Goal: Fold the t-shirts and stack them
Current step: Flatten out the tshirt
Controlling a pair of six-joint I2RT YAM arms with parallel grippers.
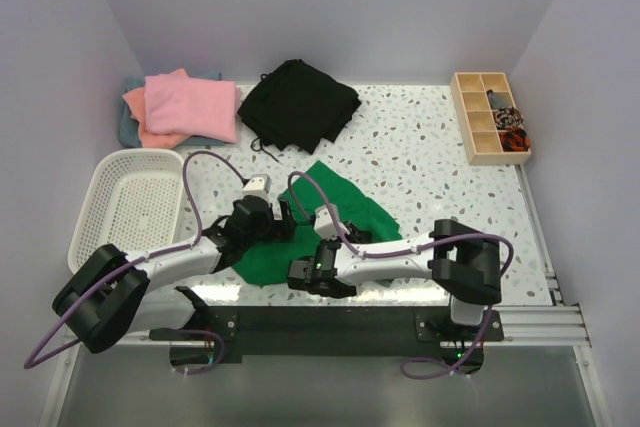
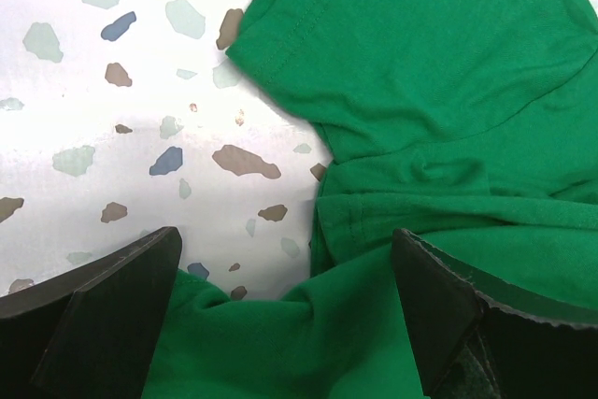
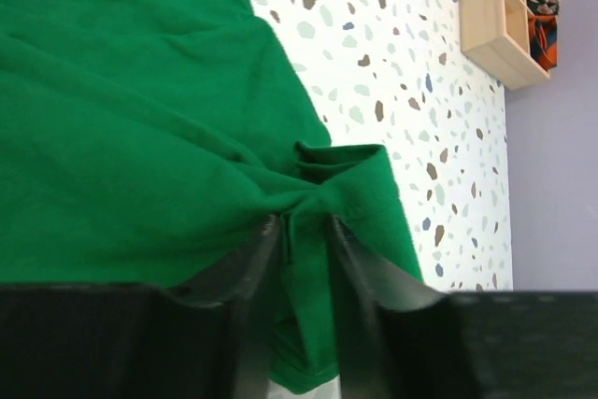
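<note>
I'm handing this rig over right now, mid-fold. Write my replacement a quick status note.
Left gripper: open over the bright green t-shirt, cloth between its fingers, nothing pinched.
Right gripper: shut on a bunched near edge of that shirt.
Far-left pile: pink t-shirt on top, salmon-orange t-shirt and grey-teal t-shirt beneath.
Done: those three look folded and stacked.
Left: the green shirt lies crumpled; fold it and add it to the pile. The black cloth heap sits at the back.
</note>
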